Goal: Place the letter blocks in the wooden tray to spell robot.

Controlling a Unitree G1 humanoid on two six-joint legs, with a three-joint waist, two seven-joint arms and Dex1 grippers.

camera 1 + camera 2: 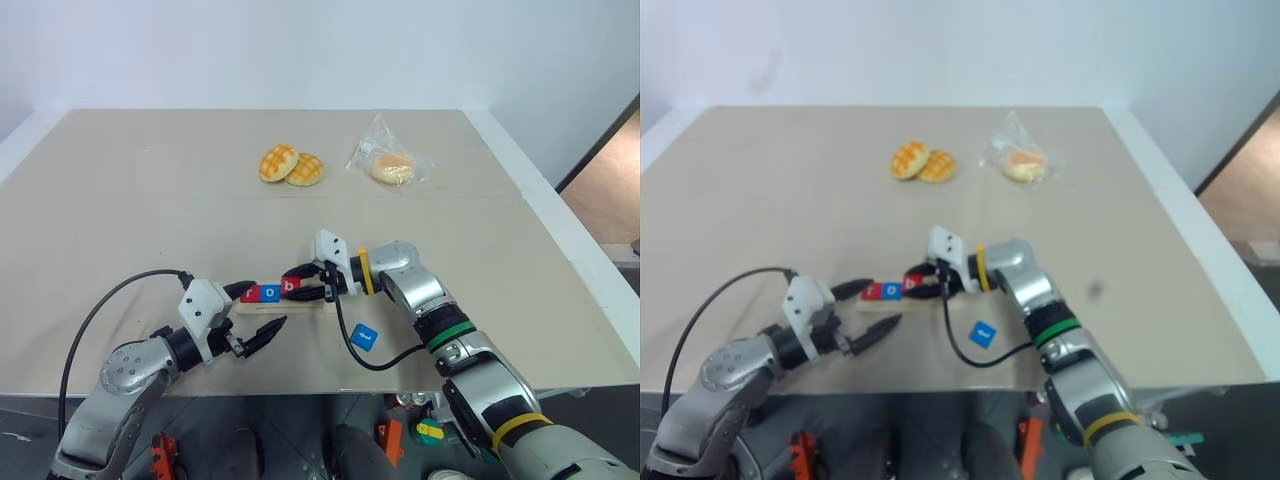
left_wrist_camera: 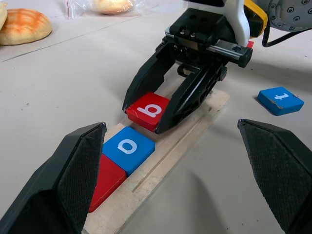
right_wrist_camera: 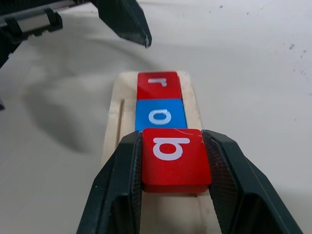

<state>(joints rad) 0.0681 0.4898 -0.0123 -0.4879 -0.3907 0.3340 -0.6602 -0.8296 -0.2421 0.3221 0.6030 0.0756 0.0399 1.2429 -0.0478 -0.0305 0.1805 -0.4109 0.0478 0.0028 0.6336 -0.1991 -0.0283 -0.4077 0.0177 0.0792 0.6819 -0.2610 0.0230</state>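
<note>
tabletop spelling job, third letter in hand: your right gripper [image 3: 174,195] is clamped on the red b block [image 3: 174,158], one black finger on each side edge, holding it at the wooden tray [image 2: 161,163] just behind the blue o block [image 3: 160,116], which sits touching the red r block [image 3: 157,85] in the groove. in the left eye view this cluster lies a little below and left of frame centre, with the right arm reaching in from the lower right.

the b looks tilted, its near edge a touch raised over the strip, so the step in hand reads as seating it, not yet letting go. your next move calls for lowering the block flat into the groove, snug against the o, then parting the fingers without dragging it out of line.

your left gripper [image 1: 258,318] waits just left of the tray's r end, low in the frame, fingers spread wide and holding nothing.

two letters remain by this count. the blue t block [image 1: 364,337] lies loose on the table [image 1: 150,200], right of the tray and below the right wrist. the second o you cannot find here.
</note>
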